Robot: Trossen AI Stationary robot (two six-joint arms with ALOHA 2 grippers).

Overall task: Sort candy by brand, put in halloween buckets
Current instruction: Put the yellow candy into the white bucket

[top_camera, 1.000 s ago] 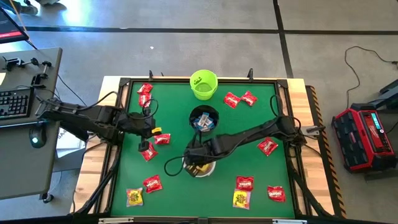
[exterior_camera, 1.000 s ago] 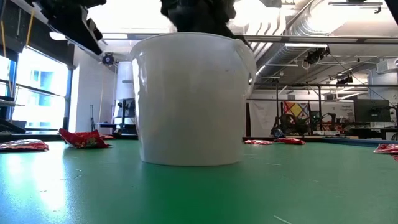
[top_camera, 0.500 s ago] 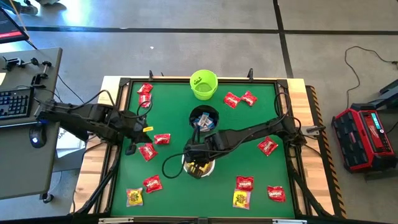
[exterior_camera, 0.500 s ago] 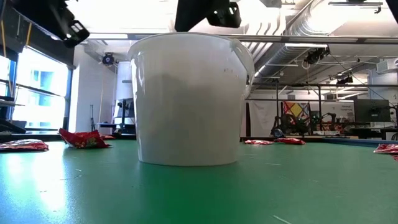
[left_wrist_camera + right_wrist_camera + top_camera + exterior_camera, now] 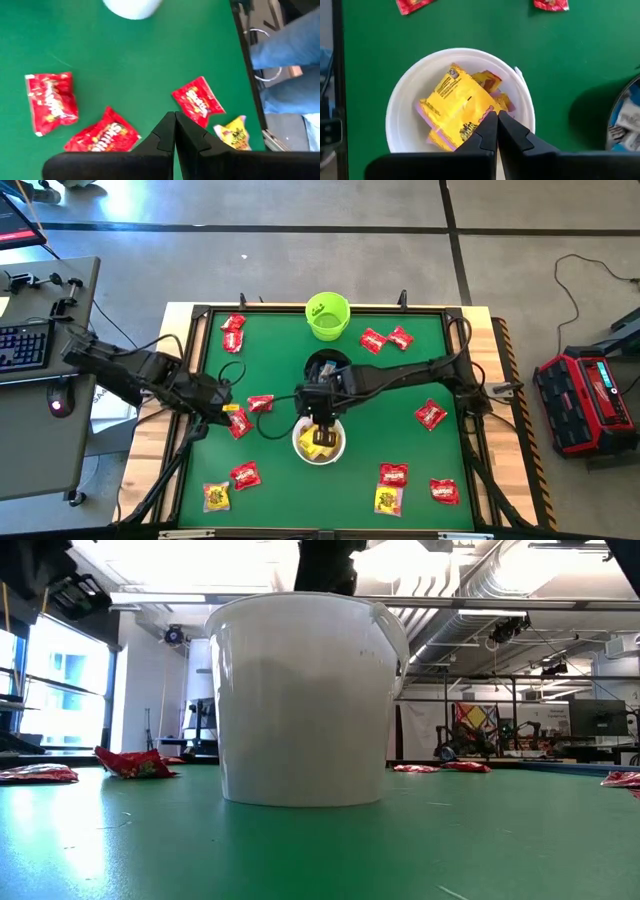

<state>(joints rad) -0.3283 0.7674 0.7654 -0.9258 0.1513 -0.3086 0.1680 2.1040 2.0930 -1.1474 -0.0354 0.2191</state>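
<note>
The white bucket [image 5: 298,442] [image 5: 305,700] stands on its base on the green mat and holds several yellow candy packets [image 5: 455,100]. My right gripper [image 5: 496,117] [image 5: 320,417] [image 5: 325,565] hovers shut above the bucket's far rim, holding nothing. My left gripper [image 5: 175,117] [image 5: 225,408] is shut and empty above the mat, near two red packets [image 5: 238,423] [image 5: 261,403] that lie flat. The black bucket [image 5: 328,370] holds blue-and-white packets. The lime green bucket [image 5: 327,316] stands by the far edge.
Loose red packets lie at the far left [image 5: 233,323], far right [image 5: 373,340], right [image 5: 431,415] and near edge [image 5: 245,475] [image 5: 393,474]. Yellow packets lie near the front [image 5: 216,497] [image 5: 388,500]. A person's legs [image 5: 290,65] show beyond the table's edge.
My right gripper has risen out of the white bucket and drawn back toward the far edge, leaving the yellow packets inside. My left gripper has moved toward the table's near left, over the red packets.
</note>
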